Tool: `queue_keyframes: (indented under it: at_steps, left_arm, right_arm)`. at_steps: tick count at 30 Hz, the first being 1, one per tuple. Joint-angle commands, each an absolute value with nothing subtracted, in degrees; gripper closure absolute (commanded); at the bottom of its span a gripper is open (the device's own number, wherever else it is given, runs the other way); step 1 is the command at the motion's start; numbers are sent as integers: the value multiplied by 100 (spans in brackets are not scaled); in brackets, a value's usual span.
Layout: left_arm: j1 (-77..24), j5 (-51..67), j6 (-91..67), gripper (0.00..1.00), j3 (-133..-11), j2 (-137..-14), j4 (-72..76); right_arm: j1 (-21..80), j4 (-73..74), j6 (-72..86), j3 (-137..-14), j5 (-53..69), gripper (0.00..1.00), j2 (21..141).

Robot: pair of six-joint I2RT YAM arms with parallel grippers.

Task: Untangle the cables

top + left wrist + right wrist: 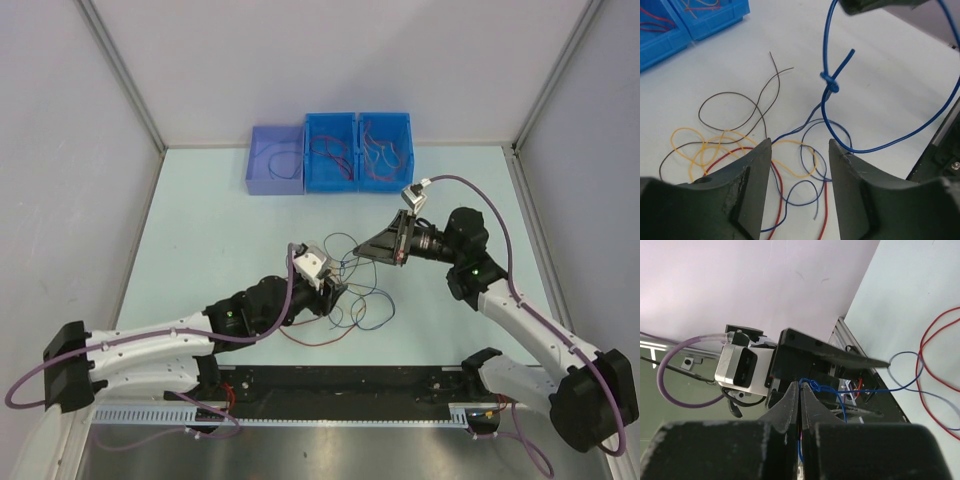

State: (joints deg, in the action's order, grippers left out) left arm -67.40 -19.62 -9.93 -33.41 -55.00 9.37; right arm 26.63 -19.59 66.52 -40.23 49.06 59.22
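Right hand (800, 386) pinched tight on thin blue plastic-coated wire (823, 47). Knot (829, 82) hangs ahead of left hand (800, 145), jaws apart, empty. Wire light, floppy, springy: grab just below knot. Thin red, yellow, black wire tangle (735, 136) beneath left hand on white table (890, 75).

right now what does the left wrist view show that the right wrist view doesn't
Only the left wrist view: the yellow cable and black cable looping on the table, and the blue bins. Only the right wrist view: the right pincer seen close, shut on the blue cable right by its knot, plus the left arm's wrist camera and purple cable. Both: the knotted blue cable and a red cable.
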Motion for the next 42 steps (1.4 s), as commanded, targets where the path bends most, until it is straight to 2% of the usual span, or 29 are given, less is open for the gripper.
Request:
queue_keyframes:
  at_steps: [1,5,7,9,13,16,17,21,22,23,33,35,36,37,39,40,41,42]
  left_arm:
    - [-6829,-1969,-879,49,-3366,-5581,1696]
    - [-6847,-1837,-888,51,-3340,-5660,1968]
    - [-6864,-1802,-870,35,-3322,-5678,2065]
    - [-6882,-1854,-879,25,-3305,-5687,2074]
    - [-6891,-1951,-861,23,-3235,-5660,2127]
    - [-6891,-1934,-861,27,-3191,-5634,2232]
    - [-6891,-1907,-870,30,-3182,-5616,2259]
    - [-6891,-1854,-862,67,-3269,-5564,2303]
    - [-6899,-1854,-853,77,-3287,-5546,2277]
    - [-6899,-1872,-835,99,-3278,-5520,2276]
    - [-6899,-1933,-835,100,-3252,-4808,1935]
    - [-6899,-1977,-896,100,-3322,-4632,1741]
    - [-6899,-1995,-923,100,-3357,-4588,1479]
    - [-6899,-2030,-949,100,-3410,-4570,1320]
    - [-6899,-2170,-1019,100,-3664,-4605,699]
    - [-6899,-2249,-1063,100,-3778,-4666,451]
    - [-6899,-2407,-1168,100,-4084,-4824,196]
    - [-6891,-2513,-1282,100,-4278,-4921,-503]
  right_arm:
    - [2689,-2294,6908,-4289,5133,100,6003]
    - [2698,-2408,7057,-4289,5229,100,6082]
    - [2690,-2505,7180,-4289,5264,100,6091]
    - [2690,-2662,7277,-4298,5300,100,6091]
    - [2689,-2988,7707,-4289,5379,100,6143]
    - [2707,-3286,7988,-4289,5431,100,6222]
    - [2716,-3348,8024,-4289,5432,100,6240]
    - [2707,-3323,8033,-4289,5449,100,6249]
    - [2707,-3296,8025,-4289,5449,100,6223]
    - [2716,-3235,7990,-4289,5449,100,6214]
    - [2690,-2962,7691,-4289,5546,100,6258]
    - [2620,-2918,7647,-4289,5590,79,6258]
    - [2567,-2848,7603,-4289,5633,63,6240]
    - [2418,-2682,7289,-4315,5660,36,6205]
    - [2260,-1306,6613,-4701,5512,29,6039]
    - [2172,-700,5617,-4911,5302,26,5916]
    - [2171,663,5138,-5131,4995,24,5802]
    - [2206,1190,4654,-5568,4314,22,5635]
